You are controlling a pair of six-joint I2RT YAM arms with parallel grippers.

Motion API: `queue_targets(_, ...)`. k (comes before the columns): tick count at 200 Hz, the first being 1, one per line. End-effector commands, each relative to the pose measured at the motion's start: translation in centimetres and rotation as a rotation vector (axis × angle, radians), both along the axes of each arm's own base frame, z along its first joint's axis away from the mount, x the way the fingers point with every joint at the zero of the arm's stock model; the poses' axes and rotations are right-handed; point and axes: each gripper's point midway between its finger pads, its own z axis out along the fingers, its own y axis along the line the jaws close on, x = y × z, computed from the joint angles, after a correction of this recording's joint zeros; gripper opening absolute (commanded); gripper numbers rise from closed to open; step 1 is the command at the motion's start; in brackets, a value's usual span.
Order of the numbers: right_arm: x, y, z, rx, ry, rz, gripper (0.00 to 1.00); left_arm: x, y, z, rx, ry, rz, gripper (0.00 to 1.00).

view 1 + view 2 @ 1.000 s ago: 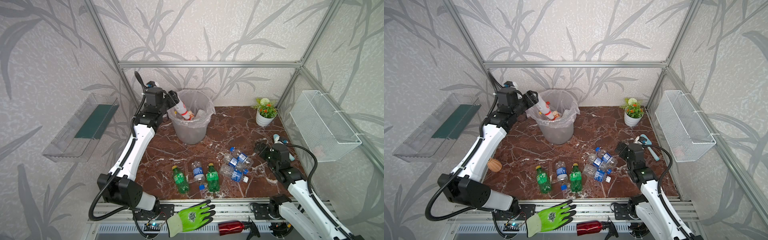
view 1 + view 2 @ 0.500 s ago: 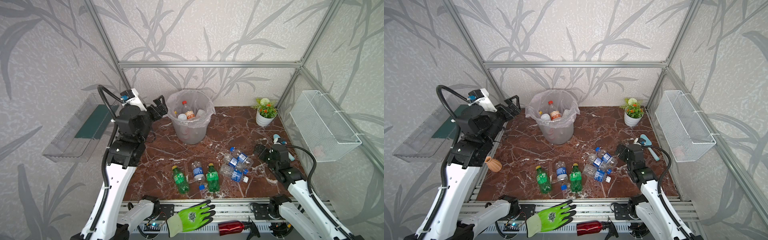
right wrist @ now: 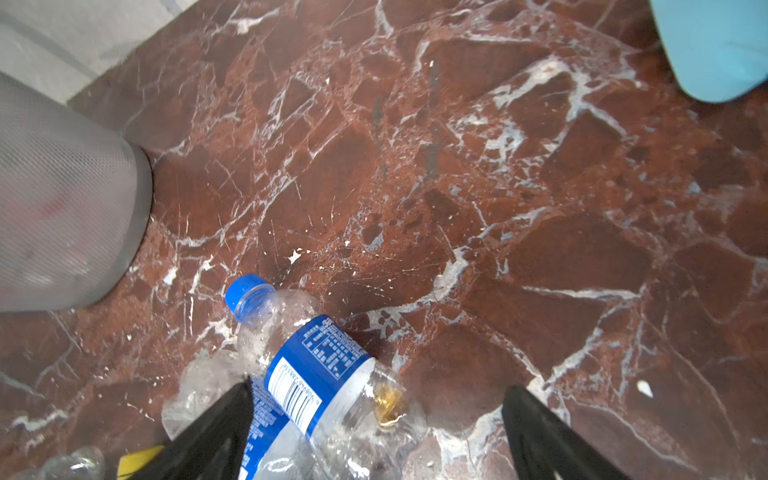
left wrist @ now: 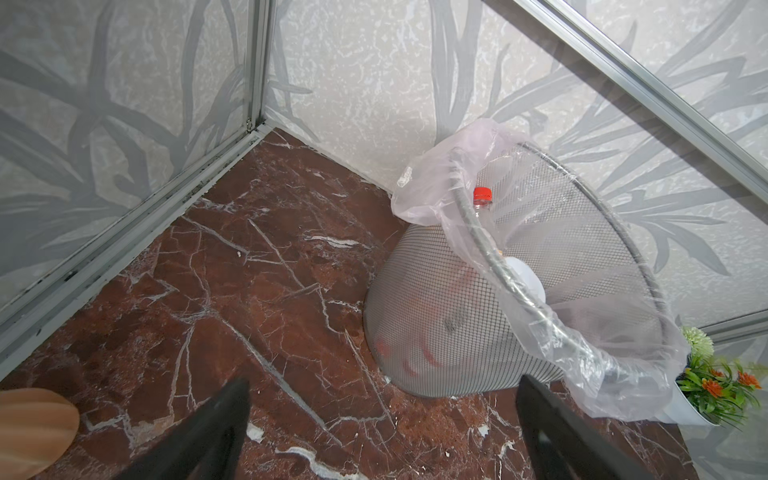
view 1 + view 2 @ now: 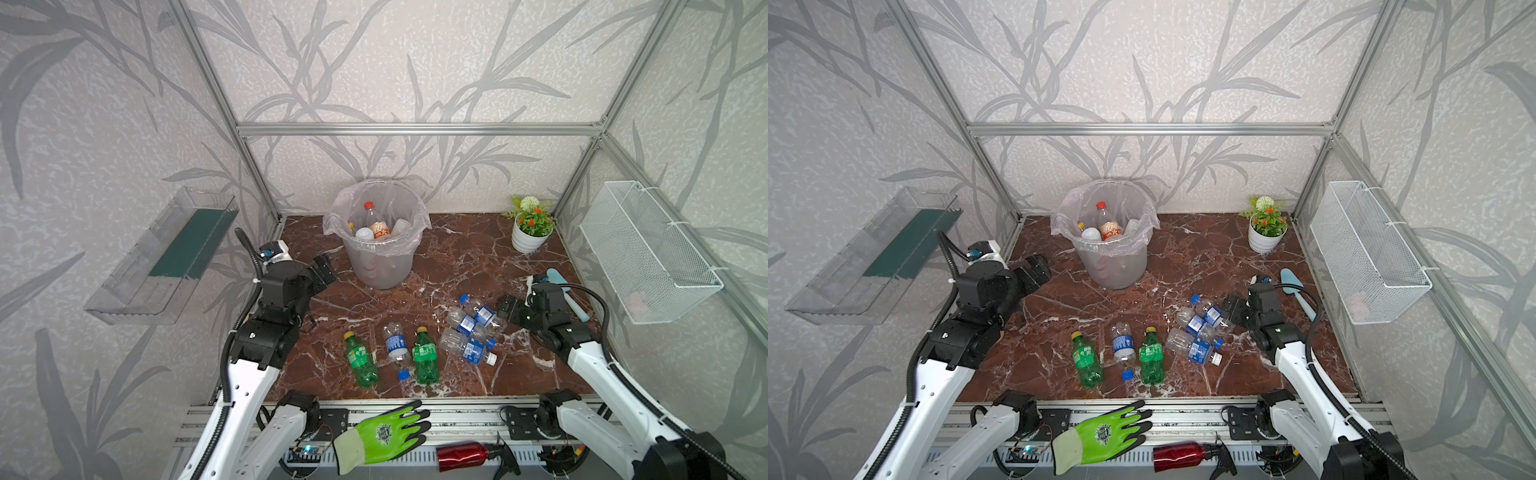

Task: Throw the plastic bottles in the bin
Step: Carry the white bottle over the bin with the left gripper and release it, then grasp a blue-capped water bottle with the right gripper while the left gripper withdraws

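Grasp comes next, I judge: the right gripper (image 3: 378, 390), jaws apart, straddles a crumpled clear plastic bottle with blue label and cap (image 3: 320, 361), low in the right wrist view. It should centre on the label, clear of the second blue-labelled bottle (image 3: 264, 428) beneath, and close gently, as thin walls buckle. The round grey bag-lined bin (image 5: 382, 266) stands upper centre in both top views; the left gripper (image 5: 323, 272), wide and empty, hangs left of it.

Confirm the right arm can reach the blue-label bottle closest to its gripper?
Probably yes. The right gripper is open right beside that blue-label bottle, which lies on the marble tabletop with nothing on top. A crumpled bottle lies against its side and may get nudged.
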Motion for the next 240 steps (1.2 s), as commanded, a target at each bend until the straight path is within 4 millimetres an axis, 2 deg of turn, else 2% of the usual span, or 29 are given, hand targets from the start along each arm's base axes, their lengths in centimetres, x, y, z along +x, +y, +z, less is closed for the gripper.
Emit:
queue_targets(1, 0.7, 1.3, 1.2, -0.069, -0.018, 0.174, 0.89, -0.8, 0.2, -2.4, -0.024, 0.071, 0.025, 0.99)
queue_targets(43, 1.3, 2.5, 1.1, -0.228, 0.021, 0.395, 0.86, -0.6, -0.1, -3.1, -0.044, 0.086, 0.029, 0.99)
queue_targets(68, 1.1, 4.1, 0.2, -0.285, 0.076, 0.544, 0.83, -0.4, -0.2, -3.6, -0.044, 0.103, 0.028, 0.99)
queue_targets(100, 0.6, 5.8, -1.6, -0.308, 0.155, 0.650, 0.81, -0.1, -0.3, -3.8, -0.056, 0.104, 0.031, 0.99)
queue_targets(130, 0.7, 5.7, -3.0, -0.341, 0.210, 0.652, 0.79, 0.0, -0.2, -3.7, -0.047, 0.100, 0.036, 0.99)
queue_targets(193, 1.6, 5.6, -4.3, -0.416, 0.258, 0.649, 0.67, 0.4, -0.2, -4.3, -0.029, 0.122, 0.033, 0.99)
queue_targets(240, 2.5, 5.5, -5.8, -0.481, 0.364, 0.652, 0.64, 0.6, -0.1, -4.0, -0.012, 0.122, 0.037, 0.99)
